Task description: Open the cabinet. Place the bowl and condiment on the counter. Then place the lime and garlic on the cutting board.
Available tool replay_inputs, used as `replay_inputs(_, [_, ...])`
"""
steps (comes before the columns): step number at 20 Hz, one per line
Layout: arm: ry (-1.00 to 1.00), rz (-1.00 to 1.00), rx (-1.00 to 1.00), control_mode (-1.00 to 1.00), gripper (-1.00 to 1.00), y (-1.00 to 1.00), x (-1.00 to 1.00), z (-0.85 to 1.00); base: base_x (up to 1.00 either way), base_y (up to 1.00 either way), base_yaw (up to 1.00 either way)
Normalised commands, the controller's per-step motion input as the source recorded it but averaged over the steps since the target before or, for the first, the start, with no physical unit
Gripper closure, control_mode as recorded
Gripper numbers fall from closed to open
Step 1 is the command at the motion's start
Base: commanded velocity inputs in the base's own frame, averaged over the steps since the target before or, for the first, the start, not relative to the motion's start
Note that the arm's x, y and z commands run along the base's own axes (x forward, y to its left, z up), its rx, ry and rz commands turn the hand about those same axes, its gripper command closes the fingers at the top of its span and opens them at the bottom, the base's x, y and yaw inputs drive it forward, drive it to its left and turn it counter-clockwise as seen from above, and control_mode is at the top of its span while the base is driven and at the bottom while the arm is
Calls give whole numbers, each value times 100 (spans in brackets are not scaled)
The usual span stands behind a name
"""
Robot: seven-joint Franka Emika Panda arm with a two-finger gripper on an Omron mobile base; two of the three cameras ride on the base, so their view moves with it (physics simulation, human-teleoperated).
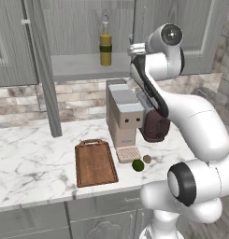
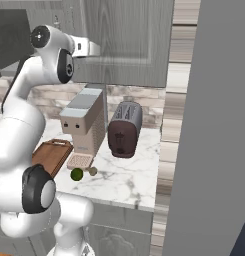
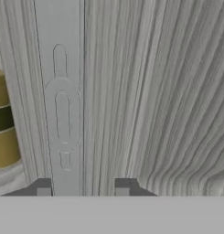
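I take the coffee machine (image 1: 124, 119) as my landmark: a boxy beige unit with a grey top. Behind it I see a backsplash (image 1: 78, 98) of pale brick in beige and grey. Just to its right stands a dark maroon toaster (image 2: 124, 130). Below it run grey wood-grain base cabinets (image 1: 88, 217). Far to its right I see a tall plain grey panel (image 2: 214, 130) rising

Grey wood-grain cabinet (image 1: 181, 32), matt, white veined marble counter (image 1: 36, 154), dark brown wooden cutting board (image 1: 94, 163)
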Motion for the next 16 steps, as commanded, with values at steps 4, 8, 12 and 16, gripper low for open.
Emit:
replay_inputs(4, [-1, -37, 1, -100, 100, -48, -25, -1, 0, 0, 0])
replay_inputs(8, [0, -30, 4, -100, 100, -67, -36, 0, 0, 0, 0])
replay_inputs(12, [0, -17, 4, -100, 100, -85, -20, 0, 0, 0, 0])
replay_inputs(16, [0, -8, 3, -100, 100, -98, -21, 0, 0, 0, 0])
